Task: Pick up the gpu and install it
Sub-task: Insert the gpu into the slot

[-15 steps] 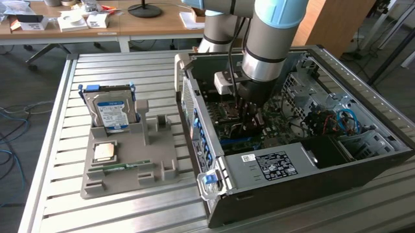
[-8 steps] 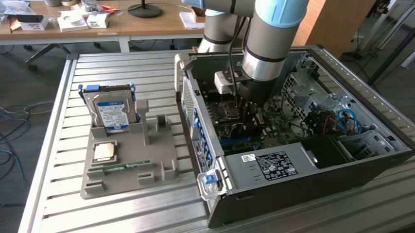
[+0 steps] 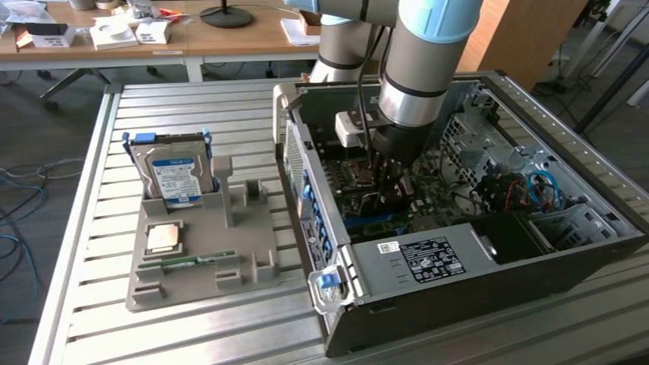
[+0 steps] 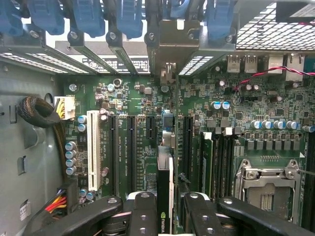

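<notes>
While the arm reaches down into the open computer case (image 3: pixel 568 251) right of centre in the exterior view, I see the pincer (image 4: pixel 165 211) partly closed, its black fingers (image 4: pixel 142 209) pinching the gpu (image 4: pixel 165 196) edge-on between them. The card stands upright over the green motherboard (image 4: pixel 246 98), its metal bracket (image 4: pixel 167 49) up by the blue slot clips (image 4: pixel 88 17) at the case's rear wall. I cannot tell whether it is seated in its slot. On the slatted metal table, at the left of the exterior view, a grey holder (image 3: pixel 248 251) carries the hard drive (image 3: pixel 175 176) and a small green memory stick (image 3: pixel 188 262).
</notes>
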Controlling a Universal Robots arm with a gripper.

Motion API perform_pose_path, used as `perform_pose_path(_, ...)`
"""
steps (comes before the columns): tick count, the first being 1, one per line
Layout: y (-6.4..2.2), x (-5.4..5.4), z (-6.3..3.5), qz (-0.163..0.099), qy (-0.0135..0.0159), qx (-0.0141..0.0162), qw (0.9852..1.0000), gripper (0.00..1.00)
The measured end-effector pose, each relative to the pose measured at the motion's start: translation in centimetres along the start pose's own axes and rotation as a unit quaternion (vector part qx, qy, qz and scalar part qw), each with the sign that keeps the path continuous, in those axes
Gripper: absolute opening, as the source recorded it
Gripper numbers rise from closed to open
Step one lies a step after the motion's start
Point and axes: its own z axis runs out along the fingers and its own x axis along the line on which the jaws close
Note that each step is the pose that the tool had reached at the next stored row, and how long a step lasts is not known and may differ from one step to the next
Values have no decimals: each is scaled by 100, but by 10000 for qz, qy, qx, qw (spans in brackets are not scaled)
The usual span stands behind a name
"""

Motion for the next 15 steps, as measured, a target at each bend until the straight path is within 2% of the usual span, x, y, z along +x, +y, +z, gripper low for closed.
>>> perform_pose_path(15,14,-1,24,0,-1,1,10000,26)
